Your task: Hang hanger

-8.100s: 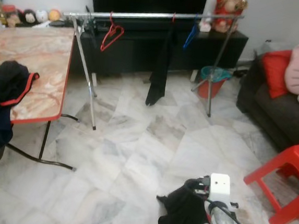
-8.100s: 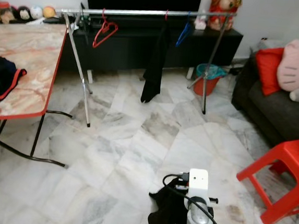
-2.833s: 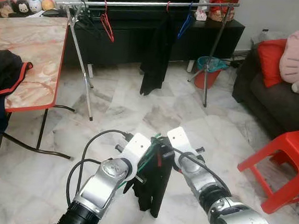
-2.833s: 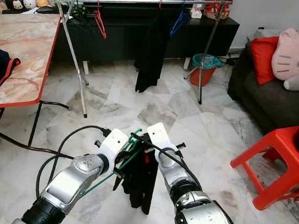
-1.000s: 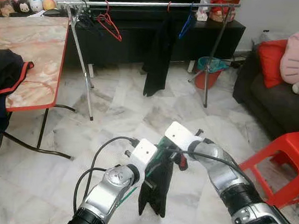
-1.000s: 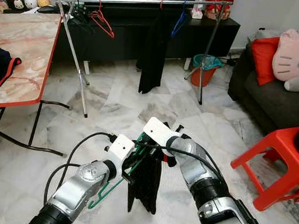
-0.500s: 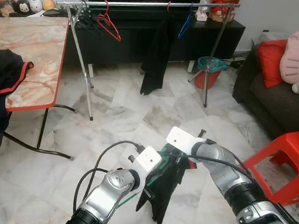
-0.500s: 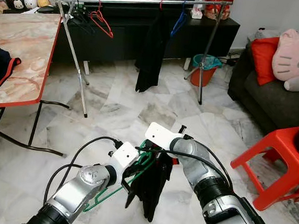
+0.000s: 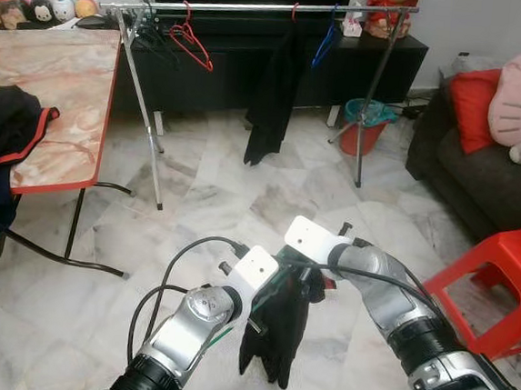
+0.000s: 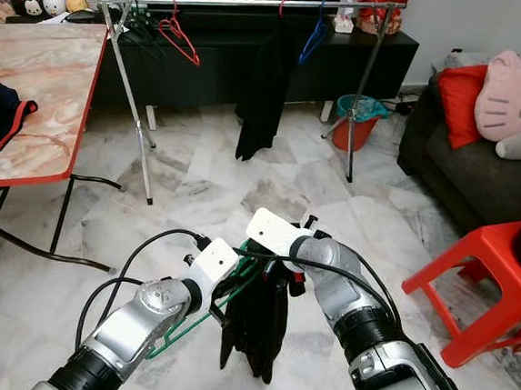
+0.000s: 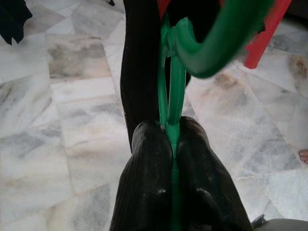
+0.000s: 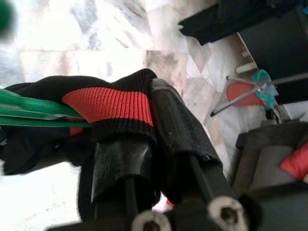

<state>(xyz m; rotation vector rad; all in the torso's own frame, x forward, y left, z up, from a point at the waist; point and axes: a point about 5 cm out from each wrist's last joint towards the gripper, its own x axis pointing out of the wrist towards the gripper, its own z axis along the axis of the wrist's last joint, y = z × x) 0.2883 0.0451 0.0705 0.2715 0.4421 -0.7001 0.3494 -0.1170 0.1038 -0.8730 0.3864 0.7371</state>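
- Left gripper (image 11: 172,144) clenches the green hanger (image 10: 197,315) at 6 o'clock.
- Right gripper (image 12: 154,144) grasps the black garment's (image 9: 276,329) red-banded collar; it could slide off.
- Clothes rail (image 9: 259,8), at 12 o'clock, stands well apart.
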